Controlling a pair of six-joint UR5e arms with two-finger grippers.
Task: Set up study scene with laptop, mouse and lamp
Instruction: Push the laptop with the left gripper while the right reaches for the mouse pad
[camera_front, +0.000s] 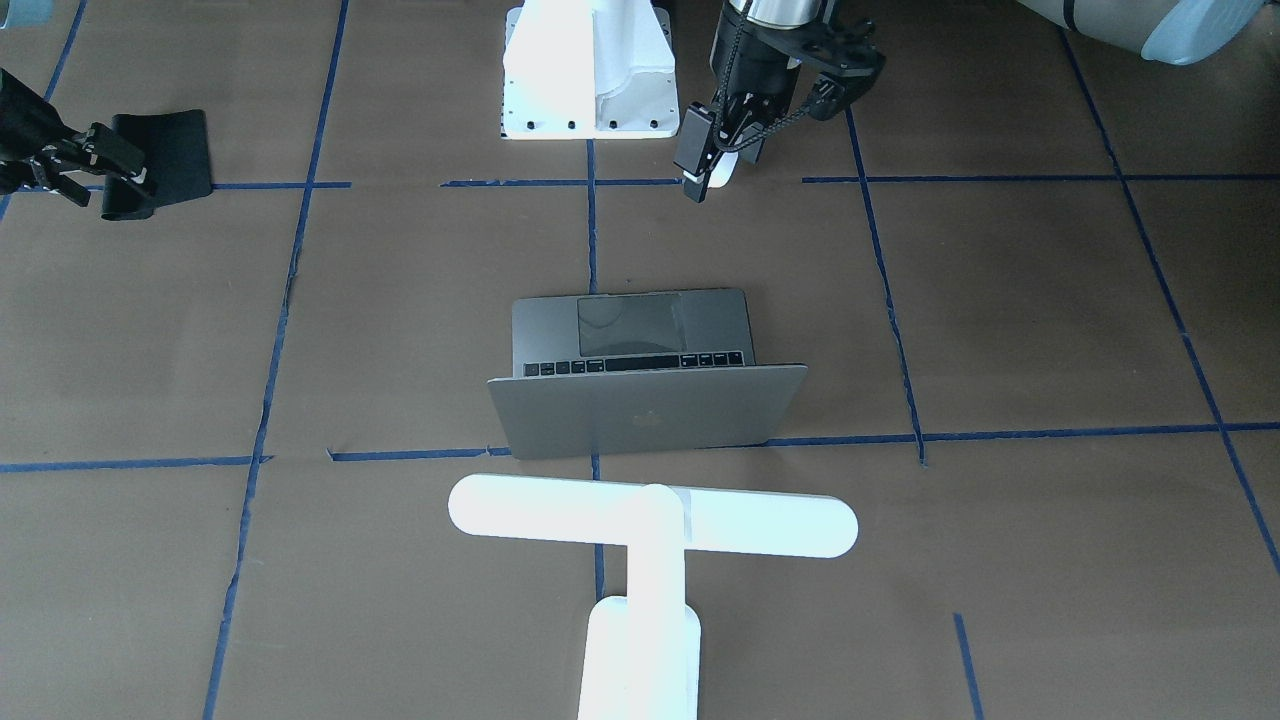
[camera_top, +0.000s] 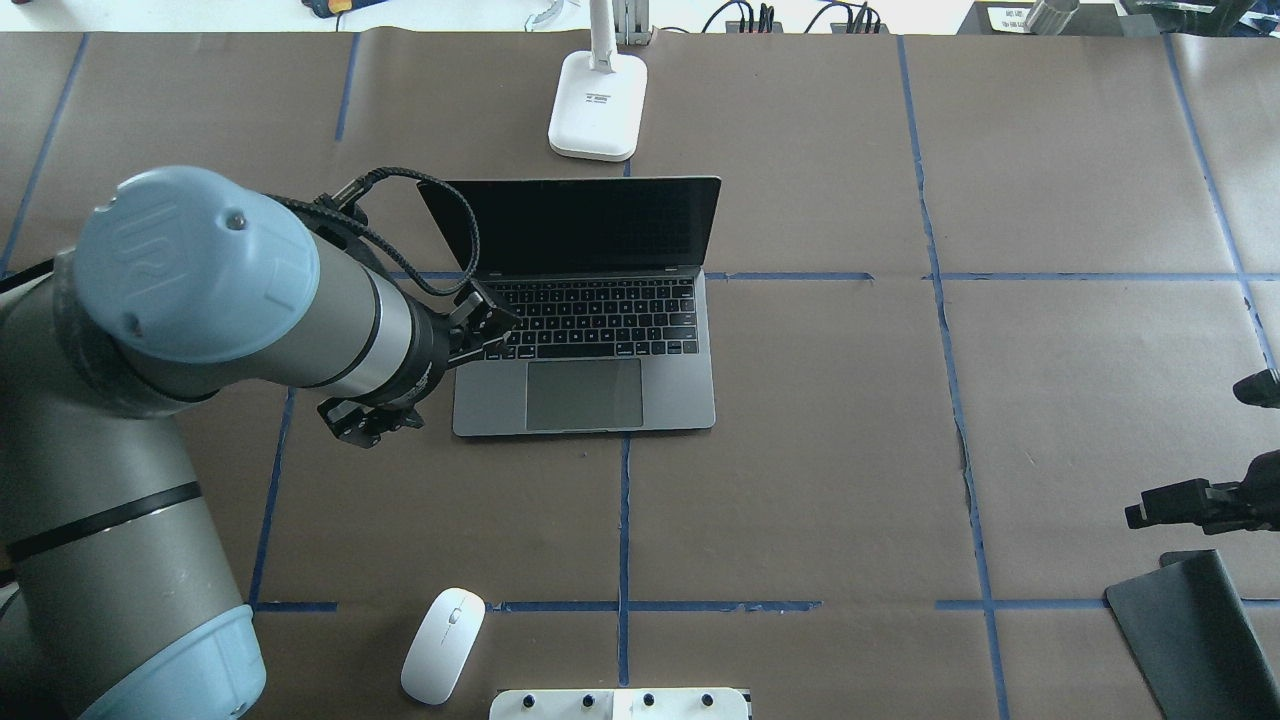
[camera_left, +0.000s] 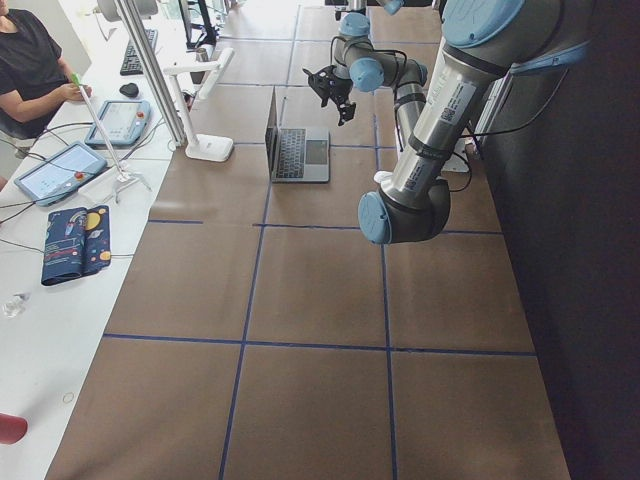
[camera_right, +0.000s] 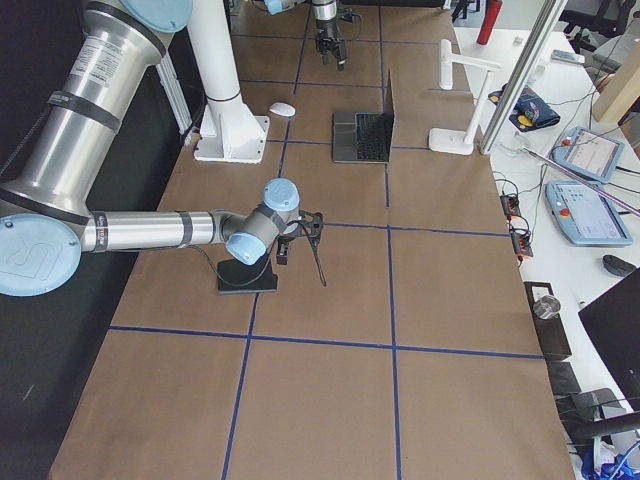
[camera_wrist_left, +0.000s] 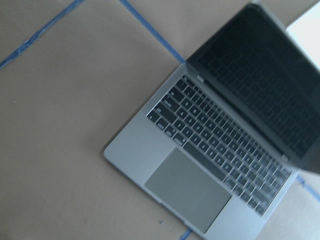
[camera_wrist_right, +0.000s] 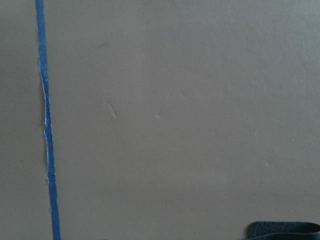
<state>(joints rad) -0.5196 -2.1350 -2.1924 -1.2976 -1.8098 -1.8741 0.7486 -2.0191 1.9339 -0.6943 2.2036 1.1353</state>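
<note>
Table (camera_top: 800, 450) bears open laptop (camera_top: 585, 340), mouse (camera_top: 443, 643), lamp (camera_top: 597, 105).

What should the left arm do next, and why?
Probably move the left gripper over the mouse and lower onto it. The laptop stands open with the lamp behind it, but the mouse lies apart near the robot's edge, and that gripper hangs open and empty beside the laptop.

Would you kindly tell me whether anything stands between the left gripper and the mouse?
Nothing visible does. The left gripper hangs open above the table near the laptop. The mouse lies on its own beside the white pedestal. Only bare table shows between gripper and mouse.
</note>
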